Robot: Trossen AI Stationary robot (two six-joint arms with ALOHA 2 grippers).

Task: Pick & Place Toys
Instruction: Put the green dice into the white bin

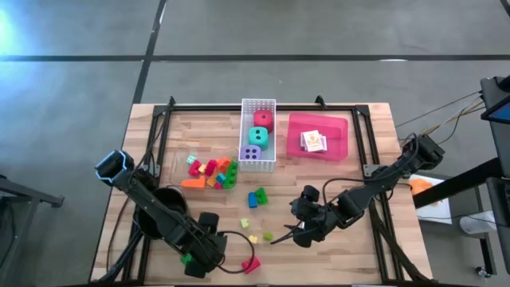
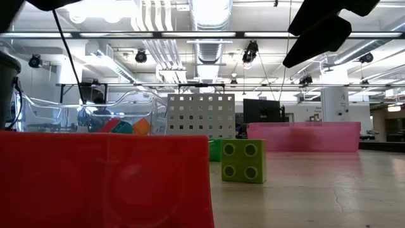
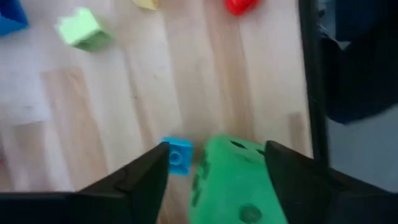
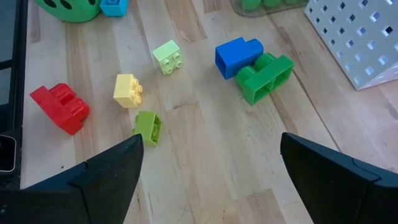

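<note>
Left tool [image 3: 214, 171] well above the near left of the bench [image 1: 335, 247], fingers spread to either side of a green die [image 3: 233, 186]; whether the pads touch it I cannot tell. A small blue brick [image 3: 179, 155] lies just beside the die on the wood. Past it in the left wrist view: a pale green brick [image 3: 84, 29] and a red piece [image 3: 239, 6].

Right tool [image 4: 211, 165] near the middle of the bench front, fingers spread wide, nothing between them. Ahead of it on the wood, loose and apart: a red brick [image 4: 60, 107], a yellow brick [image 4: 127, 90], an olive-green brick [image 4: 149, 127], and a blue brick [image 4: 236, 56] touching a green brick [image 4: 264, 78].

White basket [image 1: 258, 108] at bench centre, far side, holds three dice in a row: red die [image 1: 263, 120], teal die [image 1: 259, 137], purple die [image 1: 251, 154]. Pink tray [image 1: 339, 131] just right of it holds a card pack [image 1: 314, 142]. A heap of mixed bricks [image 1: 211, 171] sits left of the basket. Black pot [image 1: 155, 215] at the left edge under the left arm.
</note>
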